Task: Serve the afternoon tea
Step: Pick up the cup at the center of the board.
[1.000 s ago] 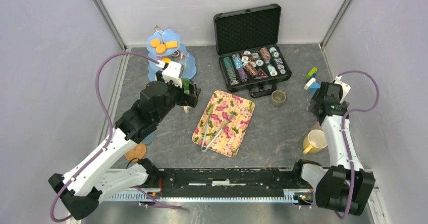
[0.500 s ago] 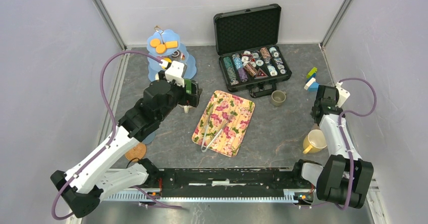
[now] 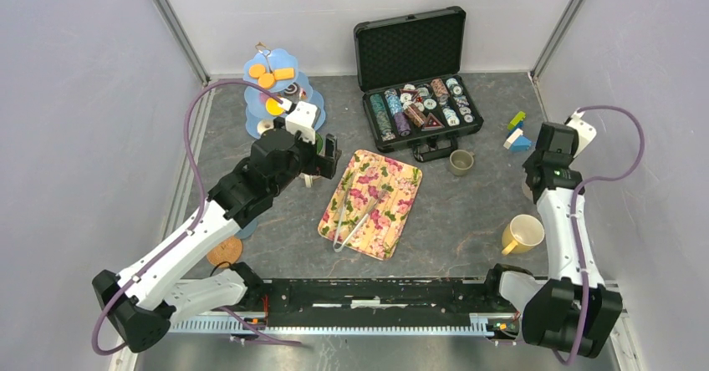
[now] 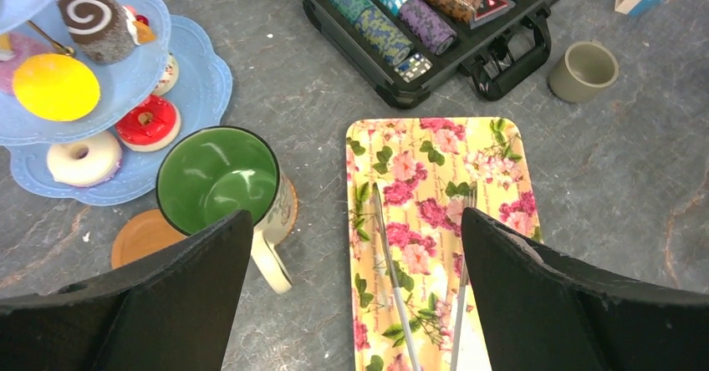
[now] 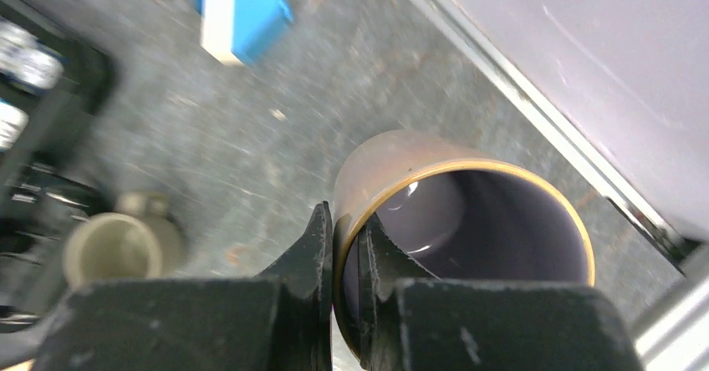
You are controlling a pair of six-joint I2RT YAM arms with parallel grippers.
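Right wrist — right claw pinched shut on lilac-lined mug rim
Thin one-wall grip — if you lift fast, it may swing and slip.

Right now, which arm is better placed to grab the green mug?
Left: the left gripper hangs open beside the green mug. The right gripper is far off, pinching the lilac mug by its rim.

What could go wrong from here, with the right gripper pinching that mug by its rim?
1. The right gripper clamps only one thin wall of the lilac-lined mug, so the mug may swing or slip if lifted.
2. The left gripper hangs open close to the green-lined mug beside the tiered stand; lowering carelessly could knock either one.
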